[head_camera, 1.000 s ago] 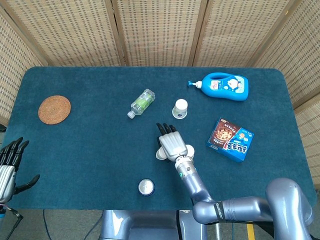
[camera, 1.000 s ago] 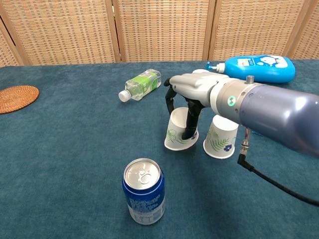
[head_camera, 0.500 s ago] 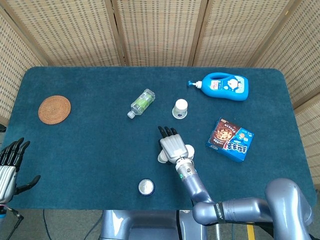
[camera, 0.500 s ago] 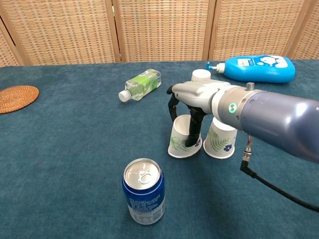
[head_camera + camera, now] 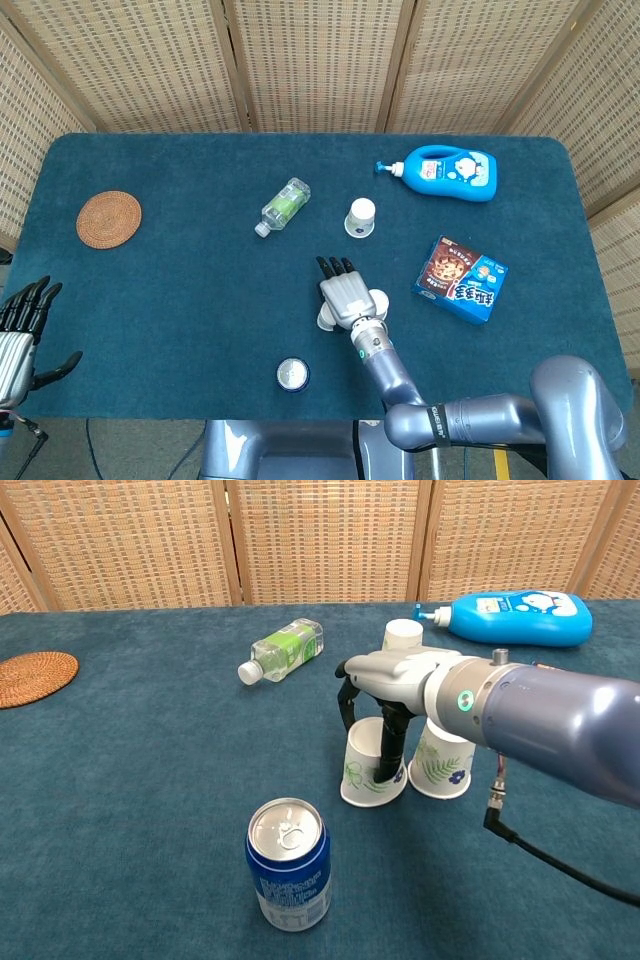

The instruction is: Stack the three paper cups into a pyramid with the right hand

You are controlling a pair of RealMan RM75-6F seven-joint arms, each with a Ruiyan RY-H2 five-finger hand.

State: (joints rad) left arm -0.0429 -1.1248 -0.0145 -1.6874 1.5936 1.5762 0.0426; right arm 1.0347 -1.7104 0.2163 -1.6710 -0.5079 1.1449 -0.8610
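The right hand reaches down over an upturned cup and grips it, right beside a second upturned cup, the third cup stands farther back, and the left hand hangs off the table edge, fingers spread, holding nothing.

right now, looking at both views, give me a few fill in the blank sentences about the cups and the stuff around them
1. The right hand grips an upside-down paper cup beside a second paper cup; the third cup stands nearest the blue ____ bottle.
2. The clear plastic bottle lies on its ____.
3. The soda can stands ____.
4. The left hand holds ____.

Missing words: detergent; side; upright; nothing
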